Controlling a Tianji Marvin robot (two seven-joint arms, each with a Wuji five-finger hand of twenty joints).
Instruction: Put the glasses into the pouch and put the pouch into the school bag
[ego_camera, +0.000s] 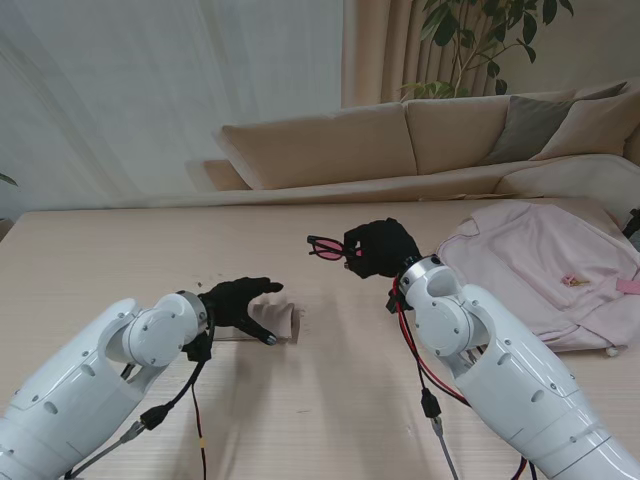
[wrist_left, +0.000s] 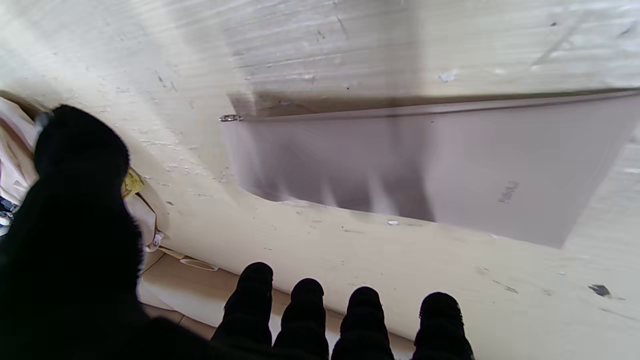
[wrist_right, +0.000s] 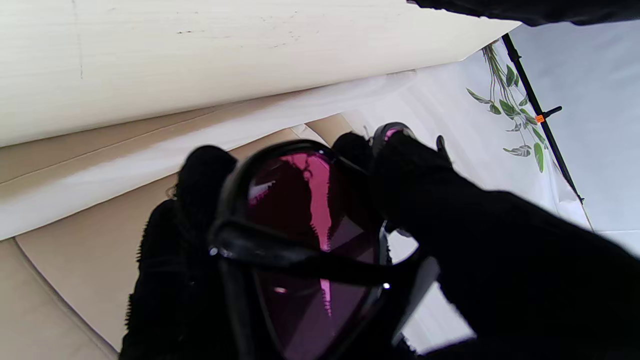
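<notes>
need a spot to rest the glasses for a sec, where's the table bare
Bare table lies between the pouch and the school bag, and along the far edge by the sofa. Only the pouch is near the left robot hand.

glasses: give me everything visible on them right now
The glasses have a dark, glossy, plastic-looking frame and pink-magenta tinted lenses. One lens fills the right wrist view, with a temple arm folded across it, so they look at least partly folded. The right hand grips them in its black-gloved fingers, with the rest projecting toward the robot's left. They appear lifted clear of the table, to the right of the pouch and left of the school bag, touching neither.
</notes>
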